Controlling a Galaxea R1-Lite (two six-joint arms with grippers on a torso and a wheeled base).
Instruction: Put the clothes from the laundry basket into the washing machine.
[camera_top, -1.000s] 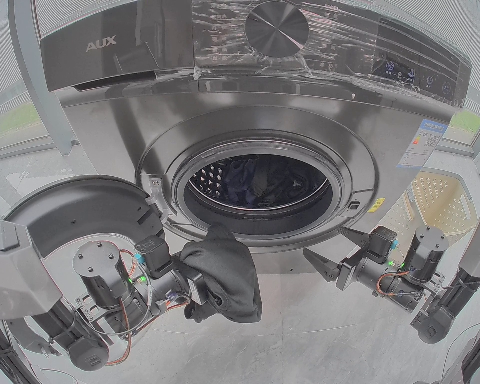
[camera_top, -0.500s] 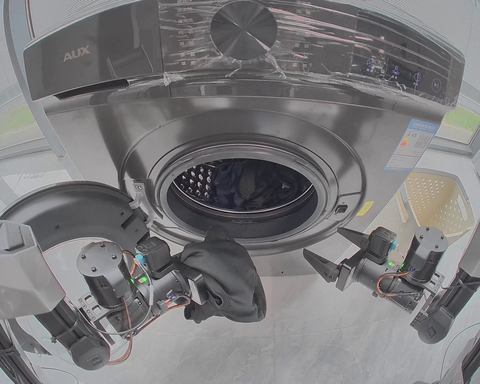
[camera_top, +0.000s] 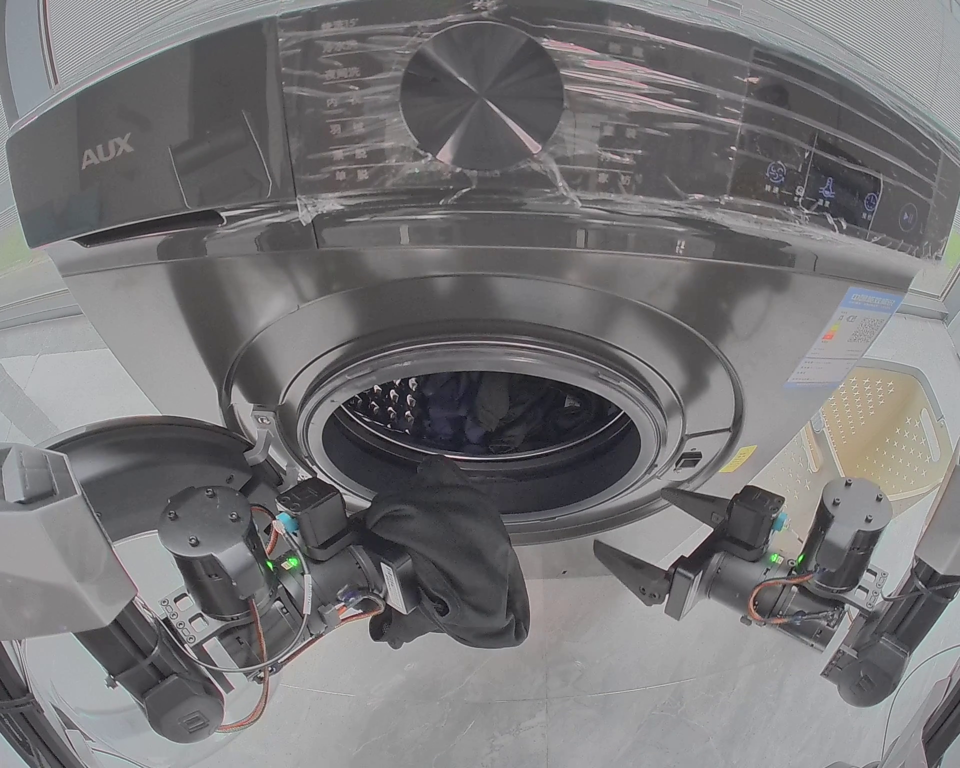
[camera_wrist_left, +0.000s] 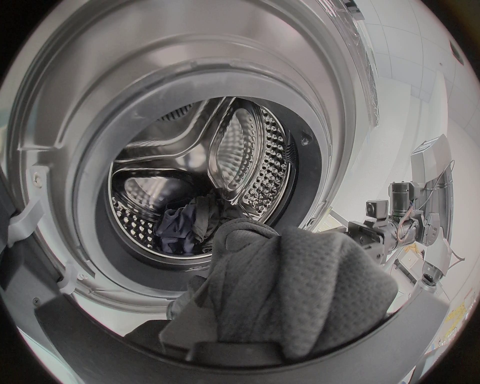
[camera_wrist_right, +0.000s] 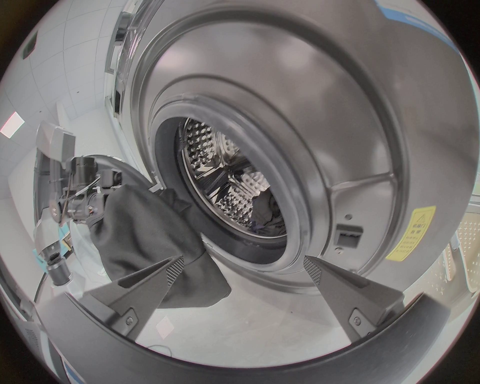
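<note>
Step in hand: carry the dark garment (camera_top: 455, 560) over the lip and into the drum (camera_top: 480, 420) of the washing machine (camera_top: 480, 290).
Left end effector (camera_top: 400, 590): clenched on the garment, which drapes right over it and hides the fingers. It hangs low, in front of the opening and beside the open door (camera_top: 150, 470).
Where the garment is: bunched, its top fold up at the lower rim of the opening, the rest sagging below. None of it is inside yet.
Right end effector (camera_top: 631, 520): released, jaws spread wide and empty, parked low on the other side of the opening, well apart from the cloth.
Already loaded: dark clothes (camera_top: 480, 405) lie at the bottom of the drum.
Laundry basket (camera_top: 880, 430): pale, off to the robot's right of the machine; what it holds can't be made out.
How to do it well: lift first, then push in. The hanging tail looks likely to catch on the door seal, so I'd raise the bundle above the rim before going forward.
Release point: deep past the seal, above the pile, so nothing hangs out over the lip.
Watch out: the door hinge sits close by the left arm.
</note>
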